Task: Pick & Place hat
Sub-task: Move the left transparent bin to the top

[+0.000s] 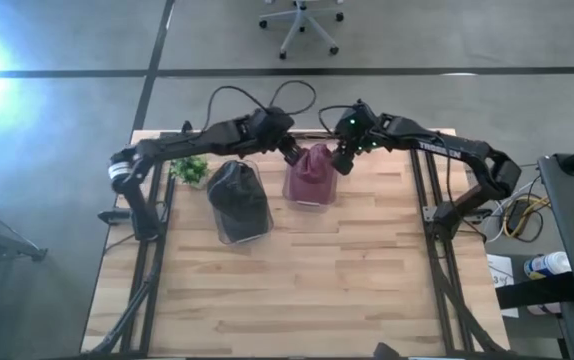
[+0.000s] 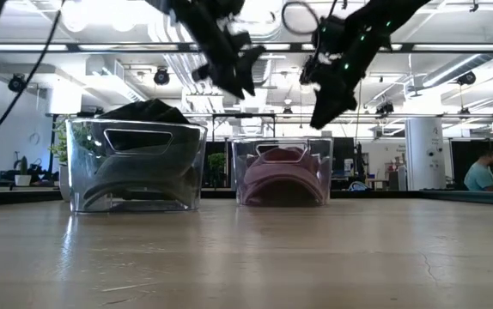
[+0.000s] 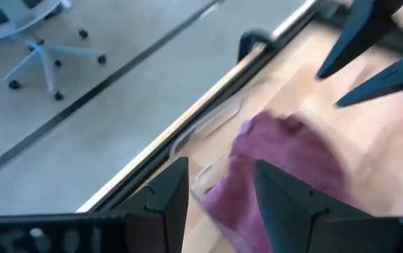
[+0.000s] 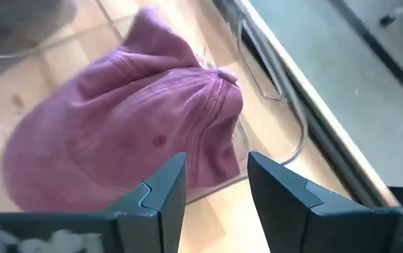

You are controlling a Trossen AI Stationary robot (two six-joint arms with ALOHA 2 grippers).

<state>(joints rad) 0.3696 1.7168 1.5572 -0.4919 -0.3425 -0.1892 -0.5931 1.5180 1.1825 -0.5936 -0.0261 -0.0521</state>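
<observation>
Maroon hat (image 4: 128,133) in clear bin (image 2: 282,172), low view; both grippers' fingers parted, empty.

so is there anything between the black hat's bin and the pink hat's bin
No. In the high view a bare strip of table separates the black hat's bin from the pink hat's bin; the low view shows the same open gap.

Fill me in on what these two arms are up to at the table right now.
Both arms hang over the far side of the table. The left gripper and the right gripper hover open, holding nothing, either side of a clear bin with a pink hat lying in it. Beside it, a second clear bin holds a black hat. A small green plant sits near the table's left edge.
</observation>
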